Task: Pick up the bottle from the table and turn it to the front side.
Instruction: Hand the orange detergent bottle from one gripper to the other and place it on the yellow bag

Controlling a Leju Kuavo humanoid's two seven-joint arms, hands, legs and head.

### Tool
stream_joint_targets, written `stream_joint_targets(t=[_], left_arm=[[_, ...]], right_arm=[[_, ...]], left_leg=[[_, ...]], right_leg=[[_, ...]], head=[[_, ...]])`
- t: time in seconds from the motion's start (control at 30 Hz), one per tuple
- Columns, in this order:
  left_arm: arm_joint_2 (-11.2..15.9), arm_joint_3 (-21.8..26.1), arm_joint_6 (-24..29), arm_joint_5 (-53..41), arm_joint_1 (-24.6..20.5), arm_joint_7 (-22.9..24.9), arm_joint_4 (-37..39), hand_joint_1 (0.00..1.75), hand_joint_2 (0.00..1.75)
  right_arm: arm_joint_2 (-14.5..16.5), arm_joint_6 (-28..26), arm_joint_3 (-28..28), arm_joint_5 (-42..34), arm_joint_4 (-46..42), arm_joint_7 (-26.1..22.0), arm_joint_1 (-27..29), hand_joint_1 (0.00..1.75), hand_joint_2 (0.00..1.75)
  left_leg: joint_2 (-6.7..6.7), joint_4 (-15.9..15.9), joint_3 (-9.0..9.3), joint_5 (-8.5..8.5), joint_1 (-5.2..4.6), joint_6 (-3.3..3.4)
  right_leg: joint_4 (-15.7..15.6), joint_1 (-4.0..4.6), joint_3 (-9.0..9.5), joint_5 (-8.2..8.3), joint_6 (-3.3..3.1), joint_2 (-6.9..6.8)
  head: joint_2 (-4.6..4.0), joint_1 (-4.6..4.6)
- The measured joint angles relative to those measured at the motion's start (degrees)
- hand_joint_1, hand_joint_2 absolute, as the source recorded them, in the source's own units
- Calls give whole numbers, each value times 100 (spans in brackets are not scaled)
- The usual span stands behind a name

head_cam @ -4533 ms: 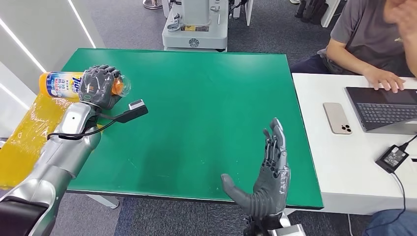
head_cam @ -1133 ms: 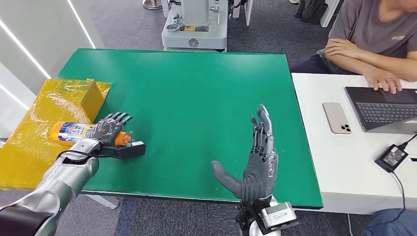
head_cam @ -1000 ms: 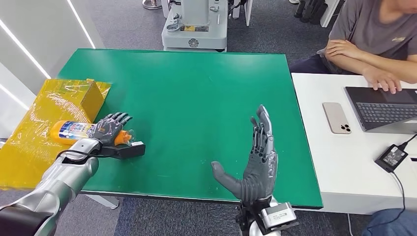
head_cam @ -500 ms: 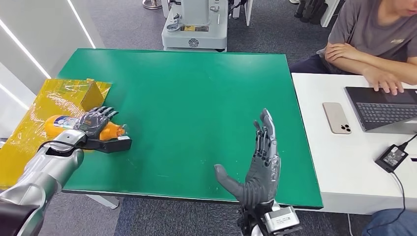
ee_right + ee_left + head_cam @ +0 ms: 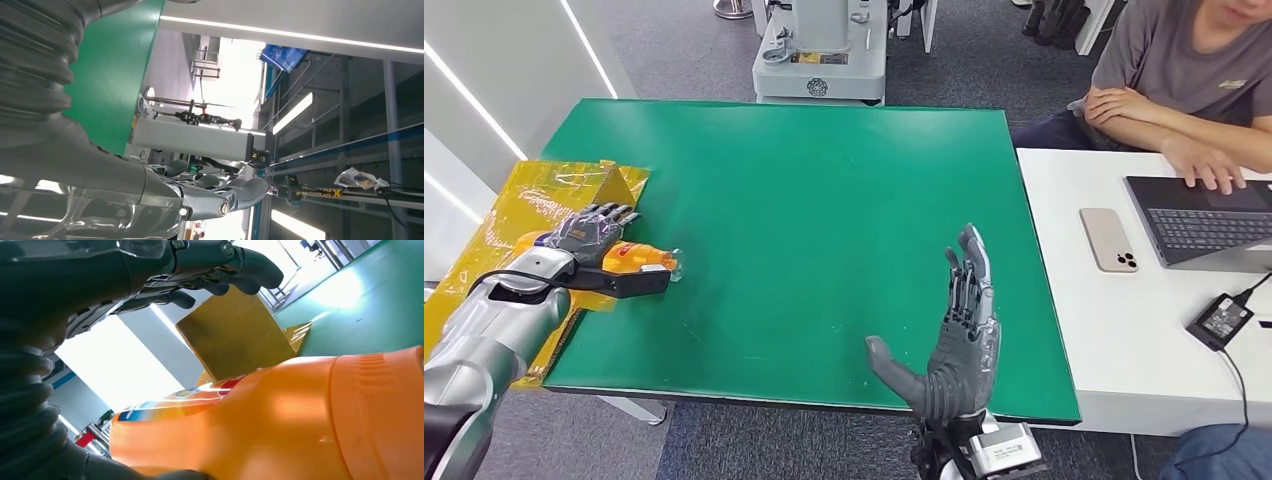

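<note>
Leftward has gone left hand [image 5: 584, 232] releasing bottle [image 5: 639, 258] (lengthwise, cap rightward).

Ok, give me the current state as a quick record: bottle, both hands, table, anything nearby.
bottle: orange bottle, lying on its side at the left edge of the green table, cap end pointing toward the table's middle
left hand: left hand over the bottle's body, fingers spread open, clear of it; not gripping
right hand: right hand empty, fingers apart and pointing up, above the near table edge
nearby: yellow wrapped box behind the bottle
bystander: person at the white desk with a laptop
</note>
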Motion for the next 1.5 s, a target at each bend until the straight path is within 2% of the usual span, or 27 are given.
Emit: stream_joint_targets(t=[0.37, 0.53, 0.7, 0.83, 1.0, 1.13, 1.23, 1.33, 1.5], left_arm=[[186, 0, -84, -25, -112, -71, 0, 0, 175], [275, 98, 618, 328, -60, -240, -24, 0, 175], [343, 603, 1505, 1026, 56, -914, -389, 0, 175], [282, 1138, 1614, 1907, 147, -1667, -1042, 0, 175], [-114, 1651, 1038, 3694, 404, -2433, -2181, 0, 175], [-618, 1710, 690, 5485, 748, -2534, -3109, 0, 175], [-1163, 1708, 643, 6645, 992, -2500, -3606, 0, 175], [-1589, 1673, 773, 7144, 1216, -2457, -3921, 0, 175], [-1819, 1585, 845, 7430, 1338, -2450, -4181, 0, 175]], right_arm=[[-10, -33, 2, -33, -2, 0, -23, 0, 175], [-10, 43, 2, -18, -2, 0, -32, 0, 175], [-8, 179, -4, 17, -2, 0, -32, 0, 175], [-7, 258, -22, 27, -1, -1, -19, 0, 175], [0, 264, -28, 33, 0, 0, 46, 0, 175], [20, 254, -32, 56, 2, 0, 91, 0, 175], [44, 223, -37, 100, 6, 0, 131, 0, 175], [51, 183, -38, 103, 9, 0, 171, 0, 175], [50, 144, -44, 97, 10, 0, 205, 0, 175]], left_leg=[[0, -1, 0, 0, 1, 0], [0, -2, 0, 0, 1, 0], [0, -1, 0, 0, 0, 0], [0, 0, 0, 0, -1, 0], [-4, 1, 0, 0, -4, 0], [-5, 3, 0, -1, -5, 2], [-20, 3, -2, -2, -5, 3], [-12, 3, -3, -3, -5, 3], [-5, 2, -1, -4, -3, 4]], right_leg=[[1, 0, 0, 0, 0, 1], [1, 0, 0, 0, -1, 1], [0, 0, -1, 0, -1, 0], [-1, 0, -1, 0, -1, -1], [-3, -3, 2, 0, 0, -4], [-8, -5, 2, 0, 1, -5], [-11, -5, 8, -2, 4, -19], [-11, -5, 7, -1, 3, -10], [-9, -4, 4, -1, 2, -5]], head=[[0, -1], [0, -1], [0, -1], [0, 0], [0, 1], [0, -1], [0, 1], [0, 1], [0, 0]])
